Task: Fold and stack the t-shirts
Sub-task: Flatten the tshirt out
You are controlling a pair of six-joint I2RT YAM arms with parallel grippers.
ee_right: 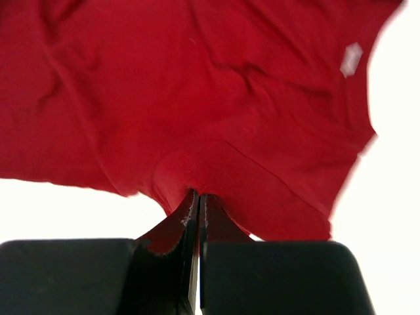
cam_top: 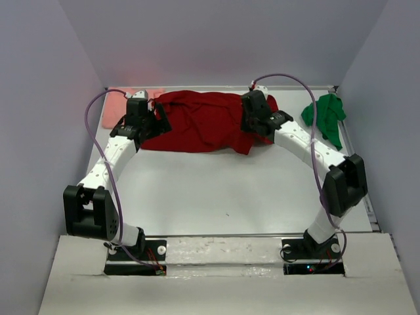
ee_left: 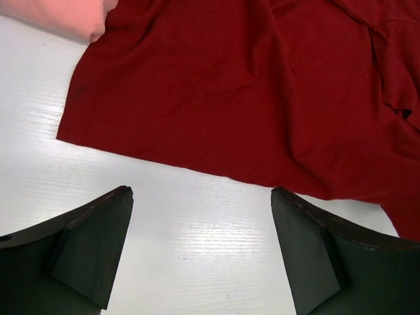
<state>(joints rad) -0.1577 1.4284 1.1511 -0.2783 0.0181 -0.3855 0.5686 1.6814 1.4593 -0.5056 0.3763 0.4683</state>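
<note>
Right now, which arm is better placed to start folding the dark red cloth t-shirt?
Right arm. The right gripper is pinched shut on the dark red cloth t-shirt at its edge, while the left gripper hangs open over the white table, short of the hem.

Your top cam sits high behind the arm bases [cam_top: 134, 252], tilted down and fwd, far enough back to take in the whole tabletop [cam_top: 230, 190]. Your L wrist cam looks down past the left tool [ee_left: 202, 191], close over the dark red t-shirt [ee_left: 262, 98] hem. Your R wrist cam sits closer still, right tool [ee_right: 199, 197] against the same shirt. All 3 views share that shirt.
</note>
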